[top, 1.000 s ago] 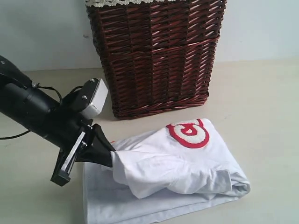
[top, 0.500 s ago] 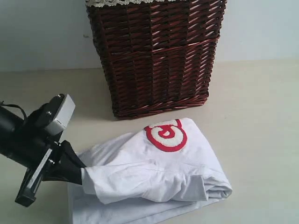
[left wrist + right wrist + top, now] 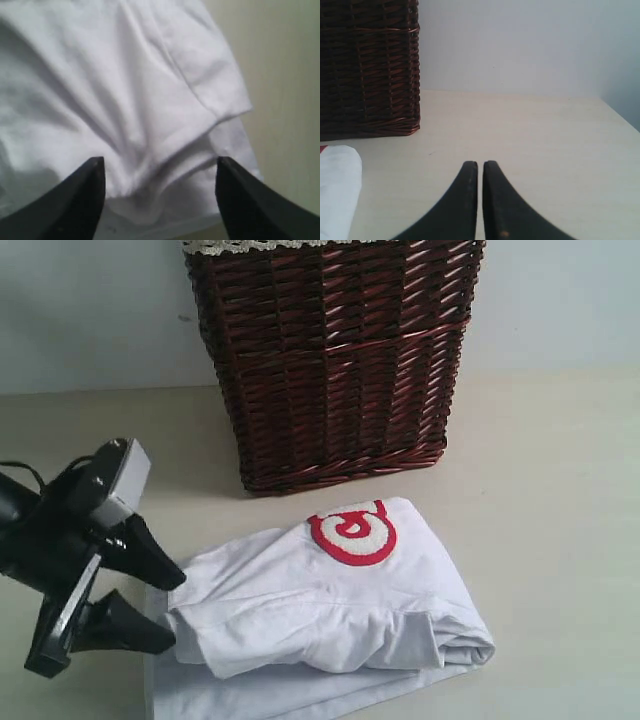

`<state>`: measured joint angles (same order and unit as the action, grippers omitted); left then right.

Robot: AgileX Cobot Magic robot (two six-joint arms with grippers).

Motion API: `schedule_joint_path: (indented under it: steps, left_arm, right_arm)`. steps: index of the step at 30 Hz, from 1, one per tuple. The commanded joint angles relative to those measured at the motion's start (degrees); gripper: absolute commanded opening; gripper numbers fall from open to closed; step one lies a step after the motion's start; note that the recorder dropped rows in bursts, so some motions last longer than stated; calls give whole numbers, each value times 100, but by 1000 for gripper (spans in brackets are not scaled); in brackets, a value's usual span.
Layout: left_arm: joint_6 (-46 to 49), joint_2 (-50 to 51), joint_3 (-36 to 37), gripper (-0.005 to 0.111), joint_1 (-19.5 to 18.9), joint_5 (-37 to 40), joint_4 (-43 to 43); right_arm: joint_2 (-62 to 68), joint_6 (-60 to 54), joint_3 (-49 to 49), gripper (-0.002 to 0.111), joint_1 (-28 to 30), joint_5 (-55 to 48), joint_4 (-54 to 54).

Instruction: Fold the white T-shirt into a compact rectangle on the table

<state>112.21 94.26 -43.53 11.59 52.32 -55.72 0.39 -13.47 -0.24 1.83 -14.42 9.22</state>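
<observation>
The white T-shirt (image 3: 330,620) lies in a folded bundle on the beige table (image 3: 560,470), a red-outlined letter (image 3: 352,532) facing up near its far edge. My left gripper (image 3: 170,610) stands open at the bundle's left end, its two black fingers (image 3: 150,560) spread apart, one above the other. The left wrist view shows rumpled white cloth (image 3: 145,125) filling the space ahead of the open left gripper (image 3: 160,170), with nothing pinched. My right gripper (image 3: 480,166) is shut and empty, well above bare table, and does not appear in the exterior view.
A tall dark brown wicker basket (image 3: 335,360) with white lace trim (image 3: 260,245) stands just behind the shirt. It also shows in the right wrist view as the wicker basket (image 3: 367,67), with the shirt's corner (image 3: 337,185) beside it. A pale wall rises behind the table.
My left gripper dragged the shirt's upper layer to the left, then opened and let the cloth go. The bundle has settled flatter, with the red letter shifted left.
</observation>
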Motion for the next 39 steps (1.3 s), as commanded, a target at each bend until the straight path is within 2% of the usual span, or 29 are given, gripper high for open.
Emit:
schedule_joint_path:
  steps: [1, 4, 6, 13, 16, 20, 22, 25, 30, 33, 35, 36, 39]
  left_arm:
    - [-435, -579, -469, 62, -29, 479, -193]
    - [-284, -344, -700, 56, -51, 506, -841]
    - [98, -28, -700, 48, 72, 517, -1140]
    - [335, 995, -700, 1, 596, 440, -803]
    - [-38, 1045, -700, 0, 652, 604, 82]
    - [-661, 955, -700, 0, 652, 1392, 1440]
    - [-829, 955, -700, 0, 652, 1645, 1694]
    - [-921, 930, -614, 0, 639, 1499, 1438]
    - [-894, 474, -976, 0, 328, 1235, -53]
    - [-34, 498, -1064, 0, 313, 51, -619]
    - [436, 821, -1018, 0, 457, -778, -660]
    - [533, 984, -1013, 0, 506, -937, -558]
    - [284, 1488, -975, 0, 519, -822, -193]
  right_arm:
    - [-39, 18, 24, 6, 21, 16, -12]
    - [-39, 18, 24, 6, 21, 16, -12]
    - [-39, 18, 24, 6, 21, 16, -12]
    - [-39, 18, 24, 6, 21, 16, -12]
    - [-39, 18, 24, 6, 21, 16, -12]
    - [-39, 18, 24, 6, 21, 16, -12]
    - [-39, 18, 24, 6, 21, 16, -12]
    - [-39, 18, 24, 6, 21, 16, 2]
    - [-39, 18, 24, 6, 21, 16, 2]
    - [-39, 18, 24, 6, 21, 16, 2]
    - [-39, 18, 24, 6, 21, 16, 13]
    - [-39, 18, 24, 6, 21, 16, 13]
    - [-39, 18, 24, 6, 21, 16, 13]
